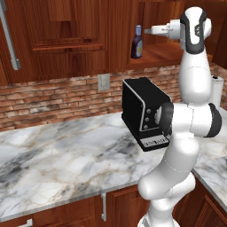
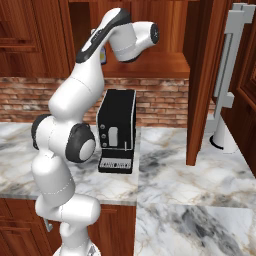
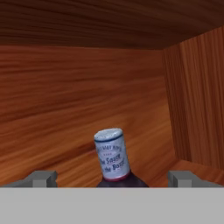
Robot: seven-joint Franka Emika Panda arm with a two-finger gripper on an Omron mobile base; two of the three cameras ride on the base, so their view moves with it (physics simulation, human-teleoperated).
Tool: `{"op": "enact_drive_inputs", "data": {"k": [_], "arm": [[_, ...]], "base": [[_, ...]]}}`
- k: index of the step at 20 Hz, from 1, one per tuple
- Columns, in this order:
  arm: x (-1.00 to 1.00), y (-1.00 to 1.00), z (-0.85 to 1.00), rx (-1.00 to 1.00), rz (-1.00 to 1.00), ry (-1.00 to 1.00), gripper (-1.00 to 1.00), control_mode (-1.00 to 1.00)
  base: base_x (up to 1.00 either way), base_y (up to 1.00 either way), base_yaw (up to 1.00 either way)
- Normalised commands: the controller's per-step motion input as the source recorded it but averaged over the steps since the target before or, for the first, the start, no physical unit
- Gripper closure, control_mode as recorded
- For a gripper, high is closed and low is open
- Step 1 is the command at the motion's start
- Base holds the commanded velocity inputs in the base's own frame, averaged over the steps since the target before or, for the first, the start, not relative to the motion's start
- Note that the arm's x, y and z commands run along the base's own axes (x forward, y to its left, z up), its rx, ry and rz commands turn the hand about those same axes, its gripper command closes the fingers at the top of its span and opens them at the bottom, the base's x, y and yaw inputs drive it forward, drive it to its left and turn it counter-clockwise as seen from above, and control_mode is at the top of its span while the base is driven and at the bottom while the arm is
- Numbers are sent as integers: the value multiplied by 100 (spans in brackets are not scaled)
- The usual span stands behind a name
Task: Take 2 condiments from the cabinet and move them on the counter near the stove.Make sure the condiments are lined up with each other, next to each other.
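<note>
1. Ease the end effector (image 3: 112, 178) forward and level so both fingertips (image 3: 42, 178) pass either side of the condiment bottle (image 1: 137, 42) before closing low on its body, not the cap
2. It is spread wide, holding nothing; bottle upright in the cabinet (image 1: 155, 55)
3. Arm reaches up, wrist horizontal, above the bench (image 1: 66, 150)

Home kitchen, rendered.
Veined marble counter (image 1: 66, 155) over reddish wood drawers, brick backsplash (image 1: 57, 95) with a wall outlet (image 1: 103, 81), panelled upper cabinets with silver handles (image 1: 9, 42), open wooden shelf niche (image 1: 155, 53), black coffee machine (image 1: 144, 113), paper towel holder (image 2: 225, 100).
</note>
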Motion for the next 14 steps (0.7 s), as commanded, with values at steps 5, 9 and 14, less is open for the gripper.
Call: {"op": "enact_drive_inputs", "data": {"k": [5, 9, 14], "arm": [[0, 2, 0, 0, 0, 0, -100, -100], [0, 3, 0, 0, 0, 0, -100, -100], [-3, 1, 0, 0, 1, 0, -100, -100]], "base": [[0, 0, 0], [0, 0, 0], [0, 0, 0]]}}
